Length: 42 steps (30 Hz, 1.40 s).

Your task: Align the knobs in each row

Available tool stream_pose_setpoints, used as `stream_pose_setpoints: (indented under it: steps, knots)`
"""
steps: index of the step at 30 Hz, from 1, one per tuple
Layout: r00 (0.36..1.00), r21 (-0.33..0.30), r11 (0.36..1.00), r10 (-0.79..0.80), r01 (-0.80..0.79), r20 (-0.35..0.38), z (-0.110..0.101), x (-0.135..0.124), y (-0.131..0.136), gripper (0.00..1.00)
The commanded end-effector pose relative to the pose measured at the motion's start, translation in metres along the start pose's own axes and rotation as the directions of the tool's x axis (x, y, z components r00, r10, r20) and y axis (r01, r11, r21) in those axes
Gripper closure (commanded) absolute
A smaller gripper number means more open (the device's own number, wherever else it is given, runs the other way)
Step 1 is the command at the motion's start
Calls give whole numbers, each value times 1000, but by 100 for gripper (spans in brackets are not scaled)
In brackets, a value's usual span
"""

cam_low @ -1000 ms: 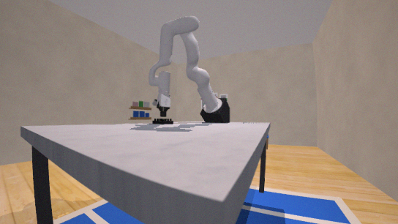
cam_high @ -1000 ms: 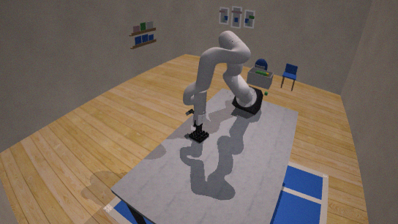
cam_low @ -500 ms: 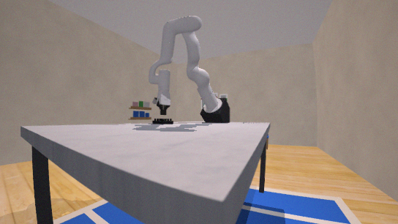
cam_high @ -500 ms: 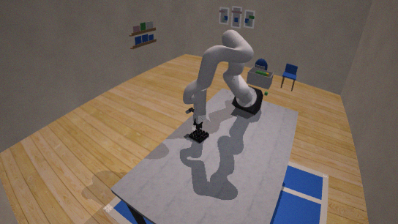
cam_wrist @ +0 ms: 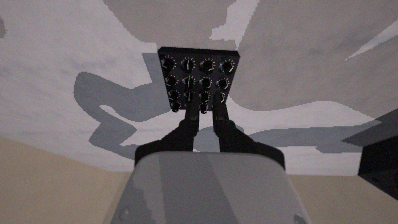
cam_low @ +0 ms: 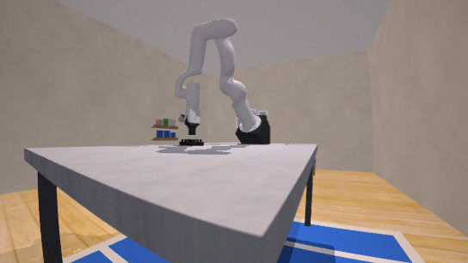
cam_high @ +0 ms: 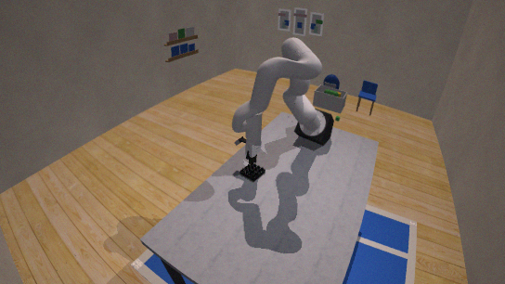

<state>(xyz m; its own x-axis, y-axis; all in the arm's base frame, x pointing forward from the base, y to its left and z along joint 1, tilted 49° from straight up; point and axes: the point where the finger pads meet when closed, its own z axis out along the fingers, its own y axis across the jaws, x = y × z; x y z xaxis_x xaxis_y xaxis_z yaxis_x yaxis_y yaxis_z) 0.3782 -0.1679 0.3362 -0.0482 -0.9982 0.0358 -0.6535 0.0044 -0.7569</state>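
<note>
The black knob box (cam_high: 252, 173) (cam_low: 191, 142) (cam_wrist: 199, 75) stands flat on the grey table (cam_high: 306, 209) (cam_low: 181, 180), near its left edge in the top view. It carries a four by four grid of small black knobs with white lines. My gripper (cam_high: 251, 161) (cam_low: 192, 130) (cam_wrist: 206, 101) points straight down and hovers a little above the box. In the wrist view its two dark fingers stand a small way apart over the nearest row, astride one knob there, with nothing gripped. The knob marks are too small to read.
The arm's black base (cam_high: 316, 129) (cam_low: 255, 132) is bolted at the table's far end. A grey bin (cam_high: 330, 98) and a blue chair (cam_high: 368, 93) stand on the wooden floor beyond. The table's left edge runs close beside the box.
</note>
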Motion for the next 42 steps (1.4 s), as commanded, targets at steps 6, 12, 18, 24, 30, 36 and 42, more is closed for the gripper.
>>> stream_pose_setpoints:
  steps: [6, 12, 18, 24, 30, 36, 42]
  knots:
    - [965, -1, 965, -263, 263, 3, -1, -5, -5, 81]
    - [912, -2, 912, -411, 411, 6, -2, -7, -7, 81]
    - [844, -2, 844, -537, 537, 8, -3, -10, -10, 81]
    - [751, -1, 751, -660, 660, 10, -4, -13, -13, 81]
    - [640, 0, 640, -768, 768, 12, -5, -15, -15, 81]
    - [527, 2, 527, -850, 850, 13, -6, -18, -18, 81]
    - [389, 3, 389, -921, 921, 14, -7, -20, -20, 81]
